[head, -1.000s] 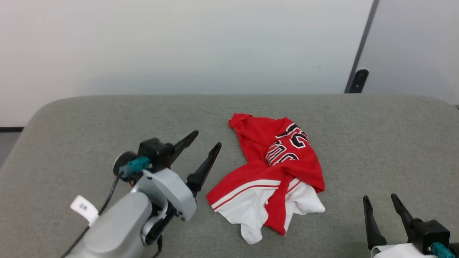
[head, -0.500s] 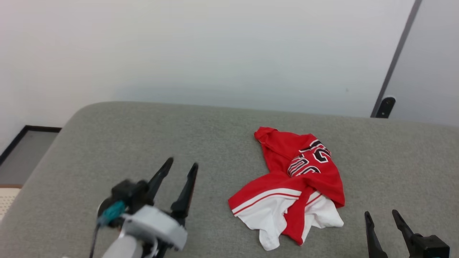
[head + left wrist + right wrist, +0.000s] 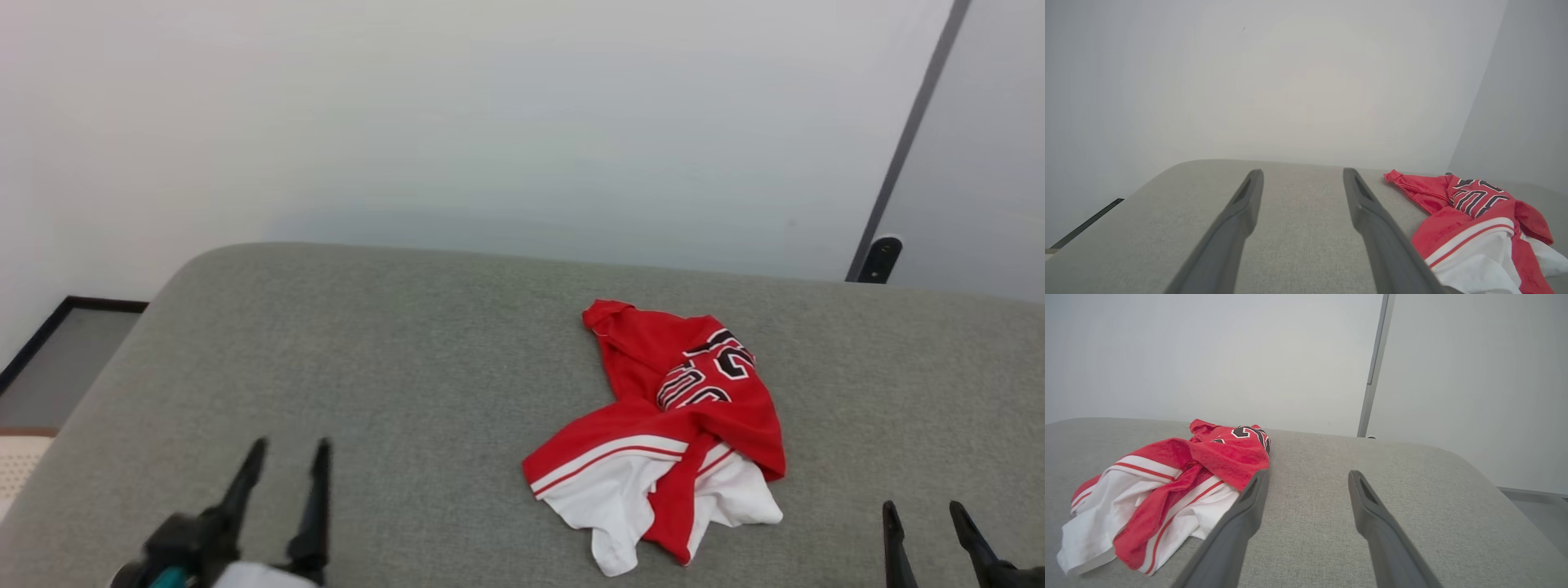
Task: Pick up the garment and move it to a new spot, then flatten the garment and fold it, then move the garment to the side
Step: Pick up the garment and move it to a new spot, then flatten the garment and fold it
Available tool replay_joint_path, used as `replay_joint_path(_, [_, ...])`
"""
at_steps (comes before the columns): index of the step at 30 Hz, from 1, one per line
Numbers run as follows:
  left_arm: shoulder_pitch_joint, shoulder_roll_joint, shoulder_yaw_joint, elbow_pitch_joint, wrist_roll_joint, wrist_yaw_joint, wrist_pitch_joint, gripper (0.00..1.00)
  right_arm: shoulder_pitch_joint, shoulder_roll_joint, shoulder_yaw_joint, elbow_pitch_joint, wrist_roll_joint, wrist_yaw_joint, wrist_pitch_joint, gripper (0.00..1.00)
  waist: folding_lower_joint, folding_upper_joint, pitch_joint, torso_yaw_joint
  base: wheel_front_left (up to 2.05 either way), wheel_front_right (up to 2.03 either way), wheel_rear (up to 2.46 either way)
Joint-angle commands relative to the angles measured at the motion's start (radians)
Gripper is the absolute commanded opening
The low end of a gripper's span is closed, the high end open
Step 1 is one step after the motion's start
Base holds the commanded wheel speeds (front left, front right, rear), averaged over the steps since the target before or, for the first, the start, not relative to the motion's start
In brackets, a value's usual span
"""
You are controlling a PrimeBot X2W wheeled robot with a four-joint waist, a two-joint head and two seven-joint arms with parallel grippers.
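Note:
The garment (image 3: 665, 429), a red jersey with white sleeves, striped trim and black lettering, lies crumpled on the grey table (image 3: 408, 367), right of centre. My left gripper (image 3: 290, 447) stands open and empty at the lower left, well left of the garment. At the lower right corner my right gripper (image 3: 922, 511) is open too, just right of the white sleeve. In the left wrist view the garment (image 3: 1478, 220) lies right of the open fingers (image 3: 1372, 220). The right wrist view has the garment (image 3: 1167, 477) left of its open gripper (image 3: 1308, 473).
The grey table has rounded corners, and its far edge runs near a pale wall (image 3: 490, 122). A dark vertical strip (image 3: 906, 139) runs down the wall at the right. Floor with a dark border (image 3: 49, 359) shows past the table's left end.
The head camera has swung left and tilted up, shifting the whole scene. My left gripper has drawn back toward the lower left, away from the garment. The garment lies as before.

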Motion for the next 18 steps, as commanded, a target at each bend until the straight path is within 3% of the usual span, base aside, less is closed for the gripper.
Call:
replay_joint_path(1, [0.027, -0.012, 0.027, -0.017, 0.009, 0.001, 0.0, 1.0, 0.017, 0.002, -0.009, -0.007, -0.007, -0.001, -0.007, 1.0, 0.0, 0.0, 0.006, -0.014, 0.0, 0.0, 0.0])
replay_joint_path(8, [0.092, -0.078, 0.129, -0.063, 0.064, -0.021, 0.0, 1.0, 0.022, 0.001, -0.016, -0.023, -0.001, -0.001, -0.013, 1.0, 0.0, 0.0, 0.02, -0.038, 0.0, 0.0, 0.0])
replay_joint_path(18, [0.082, -0.106, 0.139, -0.055, 0.117, -0.041, -0.001, 1.0, 0.005, 0.001, -0.009, -0.025, -0.005, -0.001, -0.016, 1.0, 0.0, 0.0, 0.03, -0.053, 0.0, 0.0, 0.0])
